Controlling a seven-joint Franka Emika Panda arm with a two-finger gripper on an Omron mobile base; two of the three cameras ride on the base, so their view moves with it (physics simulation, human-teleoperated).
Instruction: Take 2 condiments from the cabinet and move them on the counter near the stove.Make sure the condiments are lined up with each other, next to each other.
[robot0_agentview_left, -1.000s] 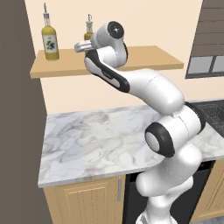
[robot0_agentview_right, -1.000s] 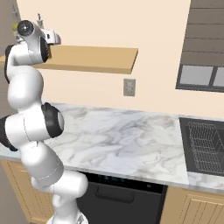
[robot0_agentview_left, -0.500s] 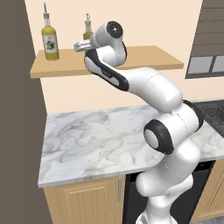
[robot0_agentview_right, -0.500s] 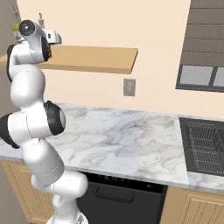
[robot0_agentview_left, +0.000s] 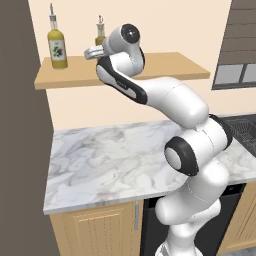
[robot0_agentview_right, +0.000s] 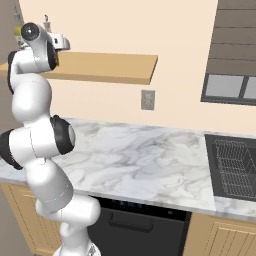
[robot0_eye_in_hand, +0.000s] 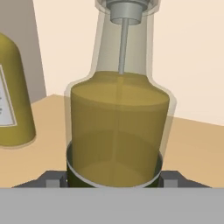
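Observation:
Two condiments stand on the cabinet shelf board (robot0_agentview_left: 160, 67): a yellow bottle (robot0_agentview_left: 57, 47) with a white label at the left, and an olive-green bottle (robot0_agentview_left: 100, 34) to its right. My gripper (robot0_agentview_left: 93, 51) is up at the shelf, right in front of the olive bottle. In the hand view the olive bottle (robot0_eye_in_hand: 119, 127) fills the middle and its base sits between my fingertips (robot0_eye_in_hand: 52, 179), which flank it; the gripper (robot0_eye_in_hand: 111, 180) is closed on it. The yellow bottle (robot0_eye_in_hand: 11, 109) stands to its left. The white marble counter (robot0_agentview_left: 115, 160) lies below, and the stove (robot0_agentview_right: 232, 160) is at the right.
A dark wall panel (robot0_agentview_left: 20, 150) borders the counter's left end. An outlet (robot0_agentview_right: 147, 99) is on the wall under the shelf (robot0_agentview_right: 110, 67). A window is over the stove, under a dark slatted blind. A black dishwasher front (robot0_agentview_right: 135, 222) sits below the counter.
The hand has crept a little further left toward the olive bottle. The yellow bottle stands where it was; the olive one has shifted slightly.

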